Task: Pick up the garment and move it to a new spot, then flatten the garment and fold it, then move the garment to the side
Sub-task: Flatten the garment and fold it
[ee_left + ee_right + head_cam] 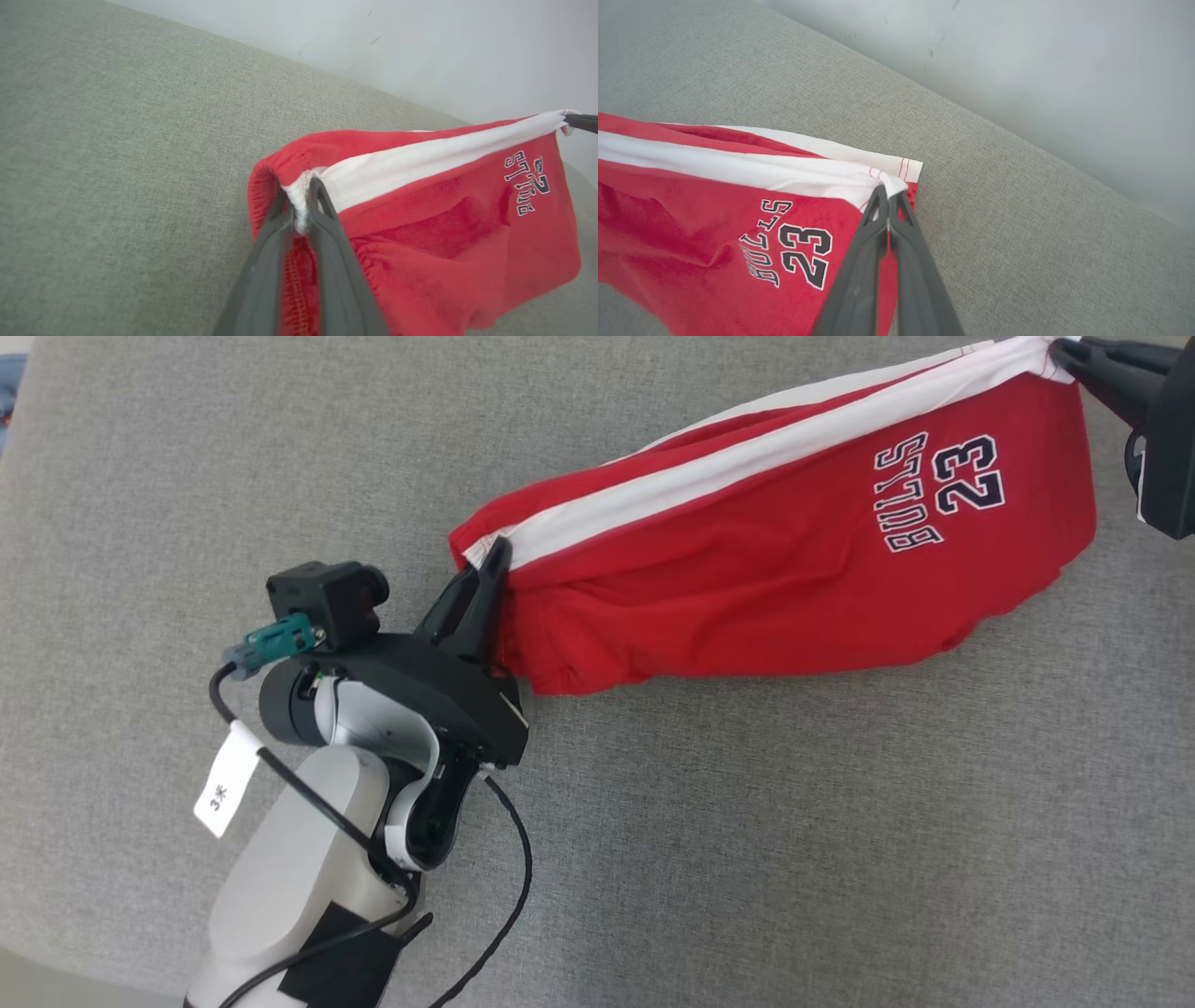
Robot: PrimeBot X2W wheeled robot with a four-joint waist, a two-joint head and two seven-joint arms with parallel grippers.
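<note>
The garment [775, 569] is a pair of red shorts with a white side stripe and "BULLS 23" printed on it. It hangs stretched between my two grippers above the grey surface. My left gripper [495, 555] is shut on the waistband end of the white stripe, seen close up in the left wrist view [301, 196]. At the top right, my right gripper [1064, 350] is shut on the hem end of the stripe, also seen in the right wrist view [888, 191]. The red cloth [691, 224] sags below the taut stripe.
A grey fabric surface [747, 840] spreads under everything. Its far edge [1017, 130] meets a pale wall [1017, 56]. My left arm's black cable [509, 896] loops over the surface at the lower left.
</note>
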